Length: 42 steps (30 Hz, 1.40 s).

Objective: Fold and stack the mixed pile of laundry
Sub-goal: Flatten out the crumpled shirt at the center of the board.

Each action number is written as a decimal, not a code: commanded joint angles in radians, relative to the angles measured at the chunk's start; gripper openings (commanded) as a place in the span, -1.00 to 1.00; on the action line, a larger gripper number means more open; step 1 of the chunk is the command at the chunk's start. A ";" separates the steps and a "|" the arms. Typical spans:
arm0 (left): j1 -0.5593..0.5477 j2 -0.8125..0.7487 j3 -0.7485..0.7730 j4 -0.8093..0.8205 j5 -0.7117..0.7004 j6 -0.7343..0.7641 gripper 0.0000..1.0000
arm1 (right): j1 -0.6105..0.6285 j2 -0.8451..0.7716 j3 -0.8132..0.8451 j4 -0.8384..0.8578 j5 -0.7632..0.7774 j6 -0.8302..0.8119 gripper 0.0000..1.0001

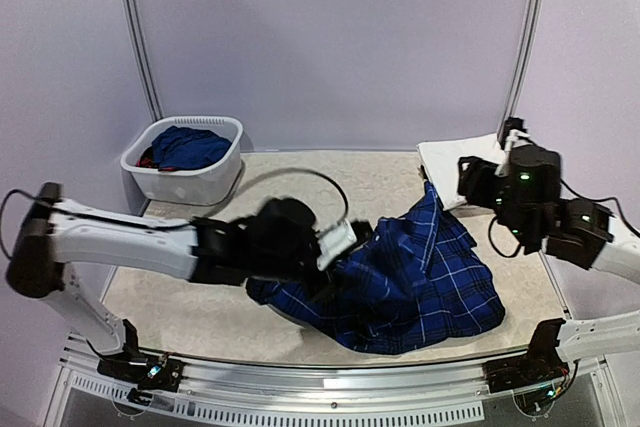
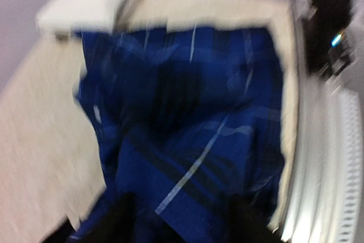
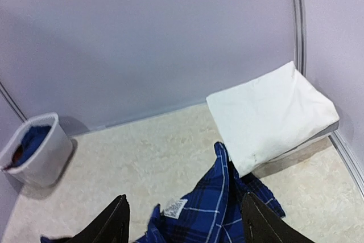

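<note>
Where the navy plaid shirt lies crumpled on the desk, left fingers stand parted over it, blurred. Right fingers likewise spread, grasping nothing.

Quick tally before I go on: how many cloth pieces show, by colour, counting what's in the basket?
Navy plaid shirt, on the table: 1
White folded piece, far right: 1
Solid blue piece, in the basket: 1
Red piece, in the basket, barely showing: 1
Total: 4

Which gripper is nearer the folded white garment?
Right. The right gripper sits just beside the folded white garment; the left gripper is mid-table, across the plaid shirt from it.
</note>
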 commanded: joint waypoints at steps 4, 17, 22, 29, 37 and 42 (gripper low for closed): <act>0.034 0.107 0.044 -0.130 -0.143 -0.184 0.66 | -0.009 -0.090 -0.049 -0.062 0.019 0.015 0.35; 0.144 0.195 0.341 -0.273 0.021 -0.170 0.99 | -0.008 -0.039 -0.063 -0.071 -0.087 0.029 0.35; 0.172 0.378 0.528 -0.353 0.105 -0.153 0.93 | -0.009 -0.056 -0.068 -0.087 -0.079 0.034 0.36; 0.207 0.581 0.774 -0.441 0.209 -0.154 0.61 | -0.008 -0.092 -0.082 -0.113 -0.070 0.042 0.36; 0.213 0.695 0.913 -0.513 0.232 -0.138 -1.00 | -0.009 -0.119 -0.093 -0.126 -0.043 0.042 0.37; 0.217 0.588 0.926 -0.535 -0.186 -0.098 -1.00 | -0.009 -0.109 -0.086 -0.117 -0.033 0.033 0.38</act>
